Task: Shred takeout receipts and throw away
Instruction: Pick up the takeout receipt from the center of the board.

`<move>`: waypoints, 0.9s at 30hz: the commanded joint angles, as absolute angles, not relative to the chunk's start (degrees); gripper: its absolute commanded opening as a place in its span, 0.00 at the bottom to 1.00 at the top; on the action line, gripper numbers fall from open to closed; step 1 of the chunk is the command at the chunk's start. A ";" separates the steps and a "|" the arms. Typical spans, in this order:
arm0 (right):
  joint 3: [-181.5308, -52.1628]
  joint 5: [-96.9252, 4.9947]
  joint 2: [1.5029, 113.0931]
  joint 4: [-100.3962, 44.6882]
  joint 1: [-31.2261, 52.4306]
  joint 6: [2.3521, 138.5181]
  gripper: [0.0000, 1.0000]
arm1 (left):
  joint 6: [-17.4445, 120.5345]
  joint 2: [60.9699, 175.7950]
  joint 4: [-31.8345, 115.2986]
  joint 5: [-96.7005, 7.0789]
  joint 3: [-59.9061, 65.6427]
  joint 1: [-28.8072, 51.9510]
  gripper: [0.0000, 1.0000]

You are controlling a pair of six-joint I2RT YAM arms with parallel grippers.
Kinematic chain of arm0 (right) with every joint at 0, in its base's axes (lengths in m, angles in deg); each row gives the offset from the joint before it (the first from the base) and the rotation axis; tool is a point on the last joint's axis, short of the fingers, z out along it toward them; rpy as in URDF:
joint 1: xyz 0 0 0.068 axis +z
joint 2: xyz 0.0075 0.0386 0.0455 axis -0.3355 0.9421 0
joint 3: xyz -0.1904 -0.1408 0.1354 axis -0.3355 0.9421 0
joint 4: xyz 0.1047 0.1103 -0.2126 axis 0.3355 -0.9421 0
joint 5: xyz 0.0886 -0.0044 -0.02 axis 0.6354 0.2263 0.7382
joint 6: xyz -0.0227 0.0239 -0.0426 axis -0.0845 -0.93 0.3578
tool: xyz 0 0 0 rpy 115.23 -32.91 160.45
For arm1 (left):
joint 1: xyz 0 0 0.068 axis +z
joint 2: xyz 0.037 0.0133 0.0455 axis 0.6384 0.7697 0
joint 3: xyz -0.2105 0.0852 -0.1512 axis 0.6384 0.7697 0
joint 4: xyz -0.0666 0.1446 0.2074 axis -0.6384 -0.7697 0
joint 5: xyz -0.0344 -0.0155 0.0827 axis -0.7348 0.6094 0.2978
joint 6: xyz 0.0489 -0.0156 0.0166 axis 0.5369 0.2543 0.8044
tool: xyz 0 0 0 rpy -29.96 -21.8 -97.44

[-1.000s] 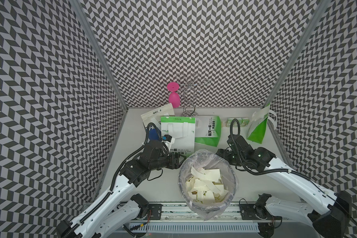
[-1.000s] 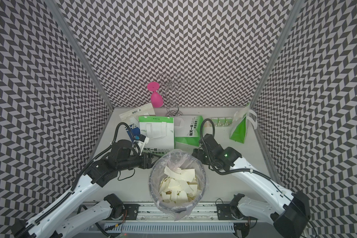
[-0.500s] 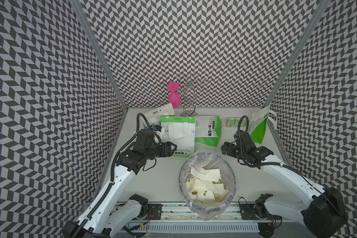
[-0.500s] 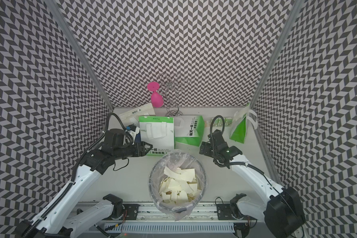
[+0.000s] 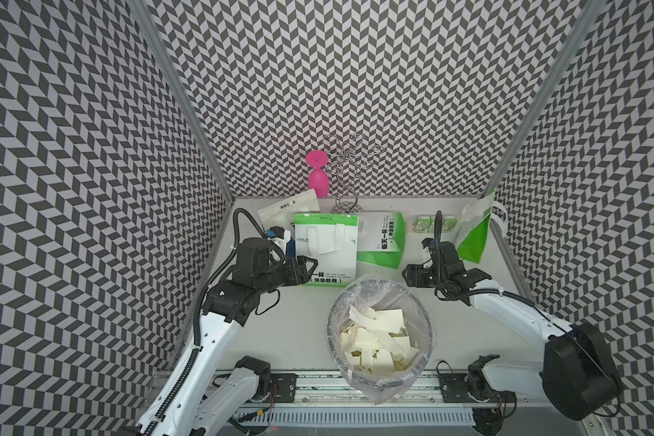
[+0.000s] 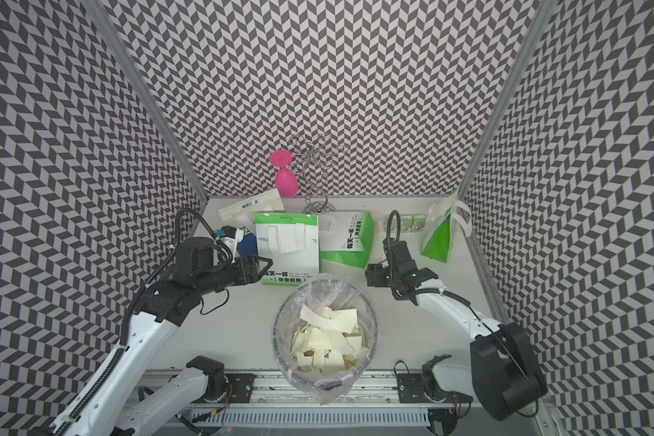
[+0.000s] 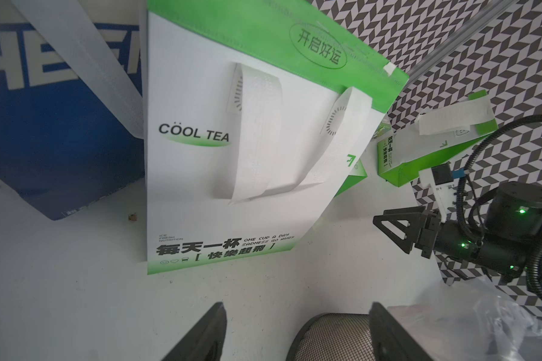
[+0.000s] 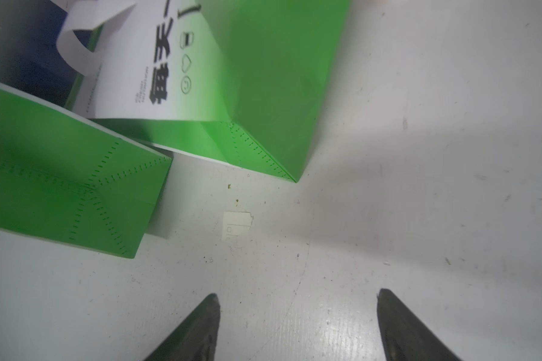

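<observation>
Torn cream receipts (image 5: 376, 334) (image 6: 327, 336) fill the lined mesh bin (image 5: 332, 321) (image 6: 276, 324) at the table's front in both top views. One small cream scrap (image 8: 237, 225) lies on the table by the green bags' corners, ahead of my right gripper (image 8: 298, 293). That gripper (image 5: 407, 273) (image 6: 369, 275) is open and empty, behind and right of the bin. My left gripper (image 5: 312, 264) (image 6: 266, 264) (image 7: 297, 304) is open and empty at the near left corner of the flat green-and-white bag (image 5: 325, 249) (image 7: 232, 175), just behind the bin.
A second green bag (image 5: 382, 241) lies beside the flat one and a third (image 5: 472, 238) stands at the right wall. Behind are a blue bag (image 5: 289, 249), a white pouch (image 5: 287, 207), small green cartons (image 5: 431, 224), a pink goblet (image 5: 318, 177) and a wire stand (image 5: 350, 177).
Both grippers have drawn back from the bin's rear rim toward the bags. The left arm has swung up and to the left; the right gripper's jaws have narrowed a little.
</observation>
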State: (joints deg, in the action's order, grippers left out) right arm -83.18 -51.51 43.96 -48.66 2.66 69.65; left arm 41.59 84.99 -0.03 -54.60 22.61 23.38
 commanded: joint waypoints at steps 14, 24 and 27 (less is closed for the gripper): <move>-82.61 -53.19 56.67 -31.43 13.13 72.87 0.67 | 36.14 86.92 5.35 -63.26 27.17 29.56 0.78; -87.27 -59.07 66.45 -27.72 15.91 73.30 0.59 | 38.64 87.92 3.34 -62.55 26.78 29.91 0.78; -87.70 -60.31 67.58 -27.28 16.34 74.16 0.58 | 39.01 88.64 2.94 -62.81 26.36 29.91 0.78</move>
State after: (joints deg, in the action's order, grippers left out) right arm -86.55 -57.39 66.36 -29.93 15.67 72.79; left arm 38.07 88.23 3.44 -62.10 26.67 29.58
